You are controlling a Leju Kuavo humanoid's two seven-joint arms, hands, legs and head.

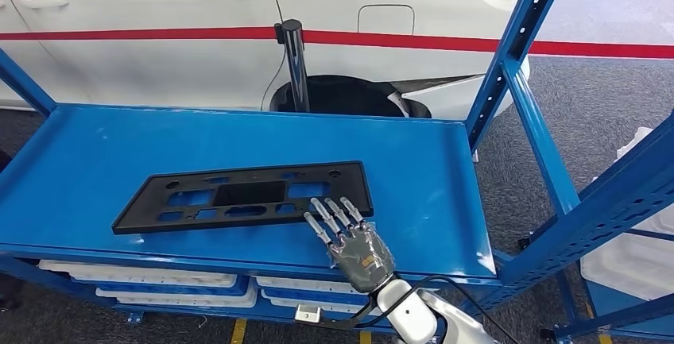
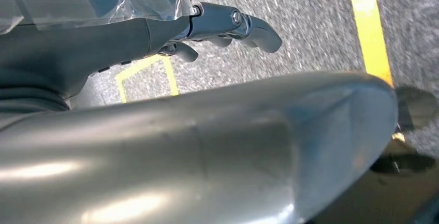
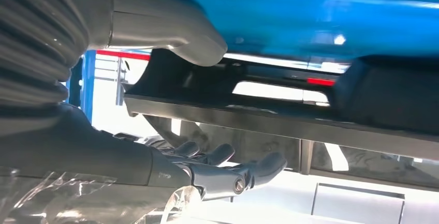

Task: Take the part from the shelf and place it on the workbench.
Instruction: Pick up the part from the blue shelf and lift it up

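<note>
A flat black plastic part with several cutouts lies on the blue shelf. My right hand is at the part's near right corner, its fingers stretched out over the near edge. In the right wrist view the part's edge runs between the thumb and the fingers. A gap shows between the fingers and the part, so nothing is gripped. My left hand hangs over the grey floor, its fingers loosely extended and holding nothing.
Blue uprights frame the shelf's right side. A black post with a red barrier belt and a white car stand behind it. White trays fill the lower level. The floor carries yellow lines.
</note>
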